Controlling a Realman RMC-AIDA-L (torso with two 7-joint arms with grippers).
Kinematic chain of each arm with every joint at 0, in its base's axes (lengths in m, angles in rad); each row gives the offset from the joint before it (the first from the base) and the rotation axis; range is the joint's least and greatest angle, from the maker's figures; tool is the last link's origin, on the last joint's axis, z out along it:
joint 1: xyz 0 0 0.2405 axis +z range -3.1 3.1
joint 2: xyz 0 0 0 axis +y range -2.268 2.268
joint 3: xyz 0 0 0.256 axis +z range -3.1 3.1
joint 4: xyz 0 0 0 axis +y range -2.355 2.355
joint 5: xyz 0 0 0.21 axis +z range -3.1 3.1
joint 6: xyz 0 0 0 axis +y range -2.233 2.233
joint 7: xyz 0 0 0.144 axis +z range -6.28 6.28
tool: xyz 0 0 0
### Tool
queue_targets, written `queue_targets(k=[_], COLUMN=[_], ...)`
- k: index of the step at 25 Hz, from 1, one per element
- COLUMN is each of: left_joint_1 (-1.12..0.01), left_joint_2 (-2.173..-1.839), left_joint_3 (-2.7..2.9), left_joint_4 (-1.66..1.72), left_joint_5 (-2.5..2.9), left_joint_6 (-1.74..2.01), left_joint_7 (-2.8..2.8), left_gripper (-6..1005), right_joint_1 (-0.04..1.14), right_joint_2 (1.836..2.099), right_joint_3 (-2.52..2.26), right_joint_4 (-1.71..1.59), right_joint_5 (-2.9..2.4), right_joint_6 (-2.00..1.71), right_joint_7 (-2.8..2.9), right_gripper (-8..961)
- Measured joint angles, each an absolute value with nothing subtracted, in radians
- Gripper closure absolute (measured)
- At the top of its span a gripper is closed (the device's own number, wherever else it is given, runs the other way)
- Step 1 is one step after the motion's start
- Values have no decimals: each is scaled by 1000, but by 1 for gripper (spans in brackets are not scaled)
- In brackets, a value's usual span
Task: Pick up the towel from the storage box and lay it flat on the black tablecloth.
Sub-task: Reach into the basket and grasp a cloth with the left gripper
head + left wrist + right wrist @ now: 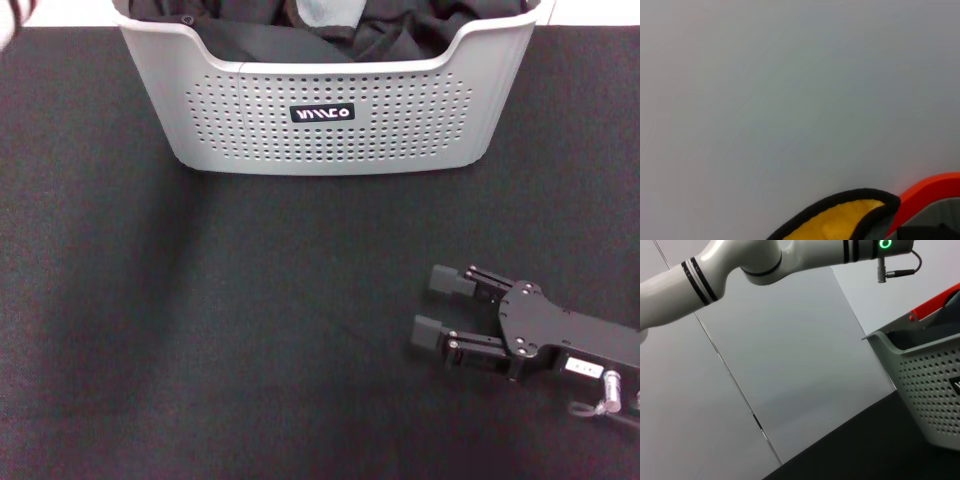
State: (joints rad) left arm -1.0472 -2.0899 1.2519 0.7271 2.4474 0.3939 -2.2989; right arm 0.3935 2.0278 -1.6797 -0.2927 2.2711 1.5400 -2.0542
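Note:
The storage box is a light grey perforated basket with a black logo plate, standing at the far edge of the black tablecloth. Dark garments fill it, and a small patch of the grey-teal towel shows among them at the top. My right gripper lies low over the tablecloth at the near right, open and empty, its fingers pointing left. The right wrist view shows the storage box and my white left arm reaching above it; the hand itself is out of view. A black-hemmed yellow cloth fold fills the left wrist view's lower edge.
An orange-red part sits beside the yellow fold, and an orange-red part shows above the basket rim. Behind the table is a pale wall. The tablecloth spreads wide in front of the basket.

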Motion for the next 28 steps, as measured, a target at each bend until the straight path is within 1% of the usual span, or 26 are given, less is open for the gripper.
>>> queue_targets(k=[5, 12, 18, 28], left_joint_1=[-1113, -1127, -1127, -1139], left_joint_2=[-2090, -2091, -2092, -2092], left_joint_3=[1189, 1177, 1186, 1189], left_joint_4=[627, 592, 589, 563], left_joint_5=[2501, 2521, 2522, 2523], left_joint_6=[371, 330, 331, 330], left_joint_7=[-2299, -2299, -2293, -2288], left_gripper=[398, 399, 567, 644], right_joint_1=[394, 390, 390, 389], right_joint_2=[2028, 2028, 2028, 2028], right_joint_3=[-1688, -1694, -1694, -1694], right_joint_4=[-288, -288, -288, -287], right_joint_5=[2273, 2274, 2275, 2275], right_joint_6=[1538, 1537, 1537, 1537], right_joint_7=[-2059, -2060, -2060, -2060], right_gripper=[90, 90, 91, 92])
